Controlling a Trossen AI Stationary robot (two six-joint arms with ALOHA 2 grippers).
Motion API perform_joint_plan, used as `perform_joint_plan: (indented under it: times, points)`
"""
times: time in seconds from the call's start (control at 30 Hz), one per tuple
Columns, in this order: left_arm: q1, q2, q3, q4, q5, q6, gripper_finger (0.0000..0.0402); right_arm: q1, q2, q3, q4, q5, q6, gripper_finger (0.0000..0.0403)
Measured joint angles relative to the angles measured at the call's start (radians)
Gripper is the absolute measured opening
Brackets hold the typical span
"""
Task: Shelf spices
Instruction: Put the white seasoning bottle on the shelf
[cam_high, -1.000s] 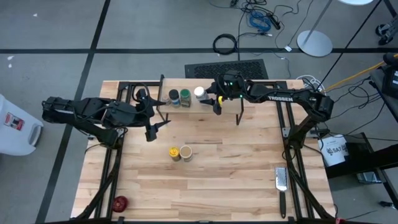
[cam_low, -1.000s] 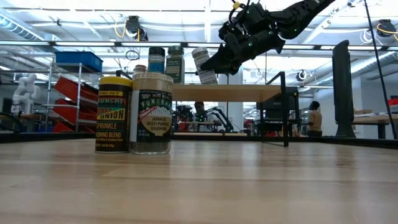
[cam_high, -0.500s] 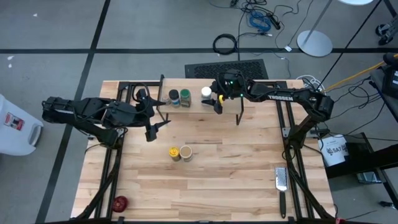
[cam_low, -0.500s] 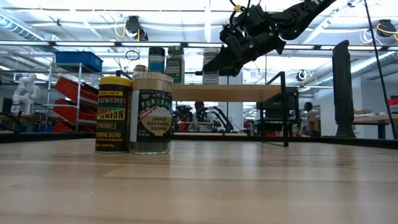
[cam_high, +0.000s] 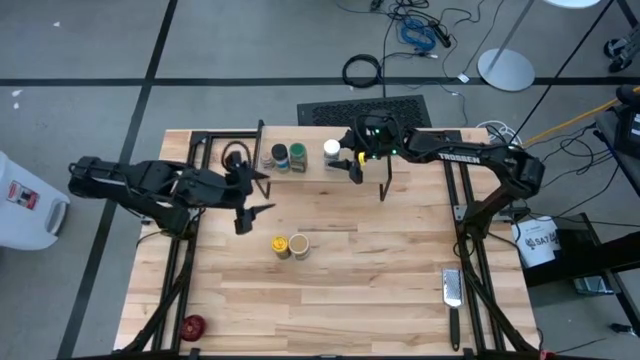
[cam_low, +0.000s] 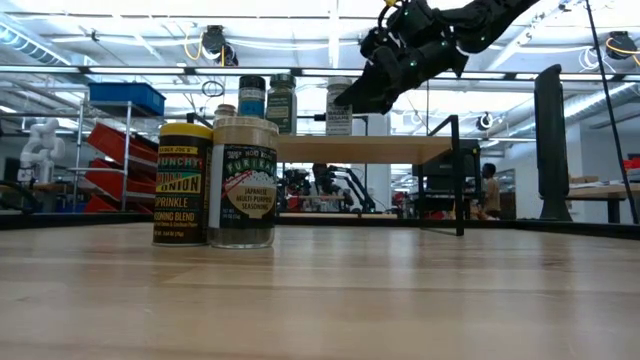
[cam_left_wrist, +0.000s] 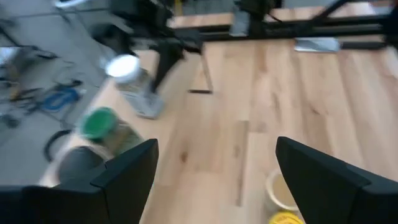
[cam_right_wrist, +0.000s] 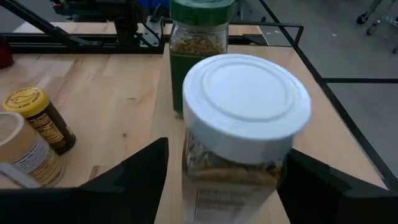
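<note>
Your right gripper (cam_high: 352, 165) hangs over the shelf (cam_high: 400, 160) at the far edge of the tabletop (cam_high: 400, 290), and the white-capped jar (cam_high: 332, 150) stands upright just in front of its jaws. The jaws are open, one on each side of the jar, and they do not seem to press it. Beside this jar the green-lidded jar (cam_high: 298, 153) and the dark-lidded jar (cam_high: 280, 153) also stand on the shelf, in a row toward its left end.

The yellow jar (cam_high: 280, 244) and the tan jar (cam_high: 298, 244) stand touching, upright, near the middle of the tabletop. Your left gripper (cam_high: 251, 198) is the nearer one to them; its jaws are open and empty, and the two jars lie just ahead of it, toward the near edge.

The wood surface is flat and bare around the pair, so I judge there is room to come from the left side. The shelf plank is free to the right of the white cap.
</note>
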Motion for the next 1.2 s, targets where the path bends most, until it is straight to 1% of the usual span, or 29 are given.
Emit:
perform_joint_plan:
  times: [0.1, 0.17, 0.23, 0.27, 0.4, 0.43, 0.53, 0.63, 0.73, 0.83, 0.97, 1.2]
  points:
    - [0.0, 0.0, -0.051, 0.02, 0.057, -0.008, 0.0335, 0.0, -0.034, 0.0, -0.04, 0.005, 0.0, 0.0258]
    - [-0.001, 0.001, -0.081, 0.019, 0.071, -0.035, 0.0335, 0.0, -0.062, 0.0, -0.062, 0.009, -0.001, 0.0258]
    - [0.0, 0.0, -0.114, 0.021, 0.087, -0.058, 0.0335, 0.002, -0.095, 0.0, -0.088, 0.038, -0.013, 0.0258]
    - [0.0, 0.0, -0.13, 0.016, 0.091, -0.07, 0.0335, 0.008, -0.114, 0.0, -0.107, 0.06, -0.023, 0.0258]
    - [0.0, 0.001, -0.192, 0.028, 0.159, -0.119, 0.0335, 0.033, -0.195, 0.0, -0.182, 0.233, -0.062, 0.0258]
    - [0.0, 0.001, -0.205, 0.029, 0.171, -0.128, 0.0335, 0.04, -0.215, 0.0, -0.198, 0.259, -0.067, 0.0258]
    - [-0.001, 0.004, -0.246, 0.045, 0.195, -0.155, 0.0335, 0.066, -0.268, 0.0, -0.224, 0.266, -0.025, 0.0258]
    - [-0.001, 0.011, -0.27, 0.055, 0.197, -0.174, 0.0335, 0.107, -0.292, 0.0, -0.237, 0.25, 0.035, 0.0258]
    - [-0.001, 0.028, -0.27, 0.058, 0.197, -0.181, 0.0335, 0.157, -0.275, 0.0, -0.269, 0.202, 0.062, 0.0258]
    - [-0.001, 0.045, -0.271, 0.082, 0.196, -0.178, 0.0335, 0.207, -0.225, 0.0, -0.267, 0.211, 0.059, 0.0253]
    - [-0.001, 0.069, -0.271, 0.096, 0.196, -0.174, 0.0335, 0.246, -0.144, 0.0, -0.238, 0.222, 0.038, 0.0233]
    - [-0.001, 0.091, -0.271, 0.099, 0.195, -0.175, 0.0335, 0.256, -0.047, -0.002, -0.167, 0.37, 0.013, 0.0179]
